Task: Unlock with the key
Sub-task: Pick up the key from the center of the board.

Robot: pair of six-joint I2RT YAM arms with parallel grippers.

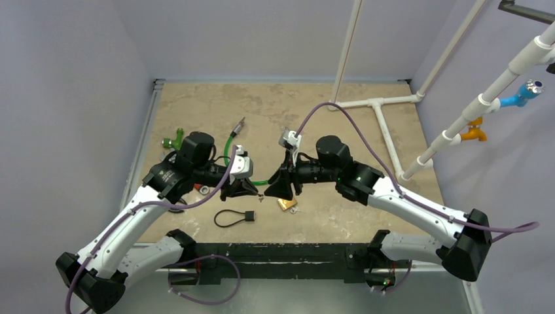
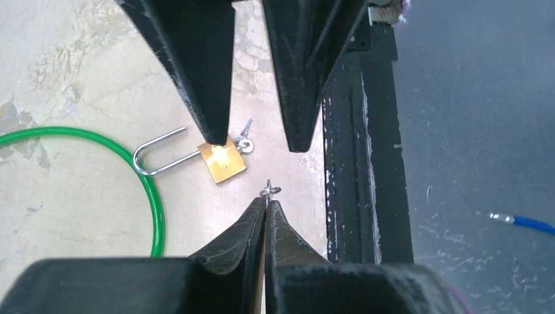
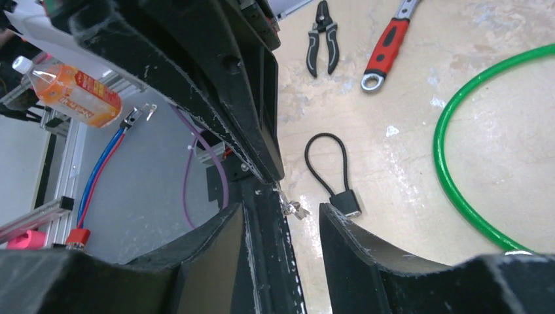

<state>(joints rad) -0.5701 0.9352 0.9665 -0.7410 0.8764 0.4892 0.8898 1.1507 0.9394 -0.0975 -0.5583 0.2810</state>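
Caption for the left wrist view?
Left pincer shut on key; right pincer open beside padlock.

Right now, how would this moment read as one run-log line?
left hand: shut on key | right hand: open, close to key | padlock: lying on table, apart from key

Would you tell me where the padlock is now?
In the top view, the padlock lies just below the right pincer, with the black cable lock to its left.
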